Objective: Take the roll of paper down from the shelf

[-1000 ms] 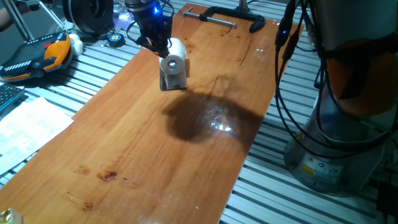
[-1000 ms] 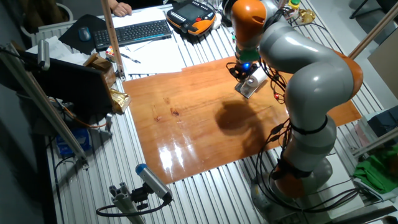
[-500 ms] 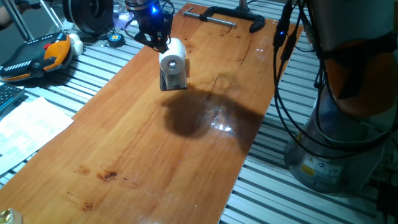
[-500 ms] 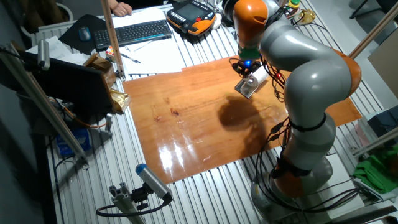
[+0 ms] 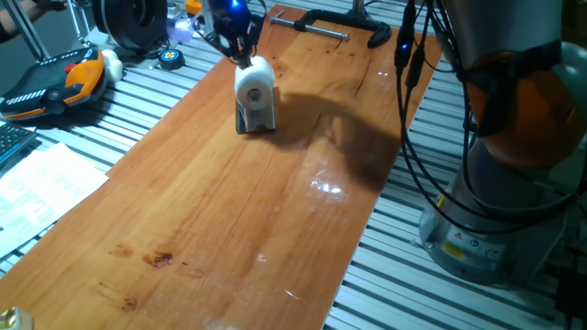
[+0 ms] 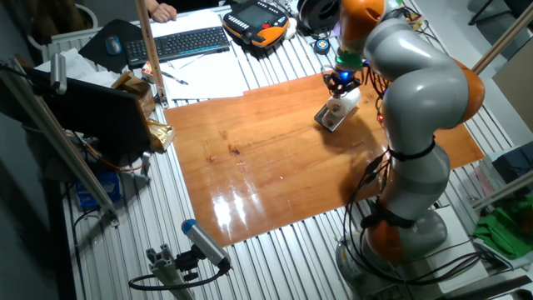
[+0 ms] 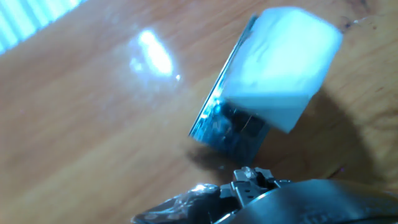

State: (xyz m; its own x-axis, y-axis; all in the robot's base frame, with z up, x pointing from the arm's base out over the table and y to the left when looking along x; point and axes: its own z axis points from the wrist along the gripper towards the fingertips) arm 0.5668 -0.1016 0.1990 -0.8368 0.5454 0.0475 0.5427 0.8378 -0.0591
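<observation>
The roll of paper [image 5: 254, 82] is a small white cylinder lying on top of the shelf [image 5: 256, 119], a dark thin-metal stand on the wooden table [image 5: 229, 211]. My gripper [image 5: 239, 53] hangs just behind and above the roll's far end, with its fingers drawn together to a point and nothing held. From the other side the roll of paper [image 6: 337, 106] and shelf [image 6: 330, 120] sit right under the gripper [image 6: 342, 82]. The hand view looks down on the roll of paper [image 7: 280, 68] and the shiny shelf [image 7: 230, 130], slightly blurred.
A black clamp [image 5: 335, 26] lies at the table's far end. An orange teach pendant [image 5: 55, 81] and papers [image 5: 41, 179] sit to the left on the slatted bench. The robot's base [image 5: 500, 202] and cables [image 5: 413, 110] stand on the right. A keyboard [image 6: 179, 42] lies beyond the table.
The gripper has come down a little and drawn back from the roll toward the table's far end, and the arm has swung with it. The roll stays on the shelf.
</observation>
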